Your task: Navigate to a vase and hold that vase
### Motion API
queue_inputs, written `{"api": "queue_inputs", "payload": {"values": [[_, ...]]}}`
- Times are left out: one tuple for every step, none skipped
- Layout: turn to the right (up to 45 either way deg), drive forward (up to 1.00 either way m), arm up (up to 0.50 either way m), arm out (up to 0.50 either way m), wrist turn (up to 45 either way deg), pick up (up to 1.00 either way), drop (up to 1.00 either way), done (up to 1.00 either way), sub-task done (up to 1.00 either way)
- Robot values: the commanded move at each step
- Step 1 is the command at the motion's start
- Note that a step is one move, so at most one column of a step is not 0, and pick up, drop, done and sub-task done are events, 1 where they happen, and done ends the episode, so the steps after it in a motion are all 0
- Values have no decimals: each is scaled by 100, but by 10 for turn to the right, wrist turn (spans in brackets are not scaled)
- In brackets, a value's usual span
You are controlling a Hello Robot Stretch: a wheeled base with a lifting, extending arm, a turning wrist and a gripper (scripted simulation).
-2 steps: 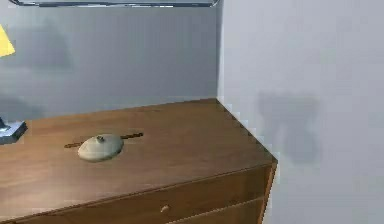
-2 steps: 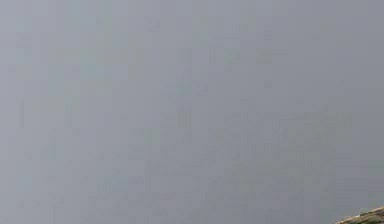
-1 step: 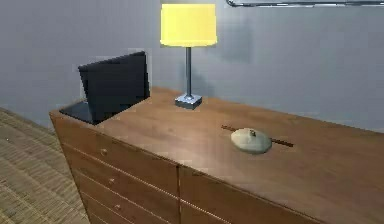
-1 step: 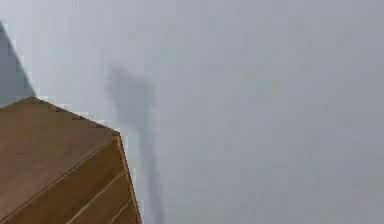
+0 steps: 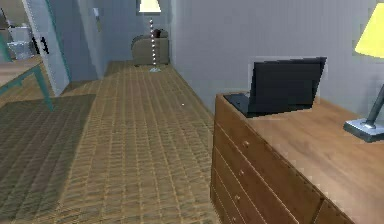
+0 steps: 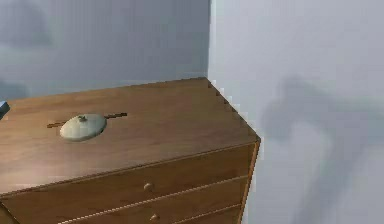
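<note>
Gripper state cannot be told; one dresser (image 5: 300, 140) bears one laptop (image 5: 285, 87), one lamp (image 5: 372, 38), one pale dome (image 6: 83, 126).

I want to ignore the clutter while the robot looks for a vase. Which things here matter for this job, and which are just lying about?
For the job: pale rounded thing on the dresser, perhaps; whether it is a vase cannot be told.
Just lying about: laptop, table lamp, floor lamp, table.
</note>
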Motion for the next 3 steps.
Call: {"api": "queue_inputs", "payload": {"values": [[-270, 0, 0, 0, 0, 0, 0, 0, 0], [0, 15, 0, 0, 0, 0, 0, 0, 0], [0, 0, 50, 0, 0, 0, 0, 0, 0]]}}
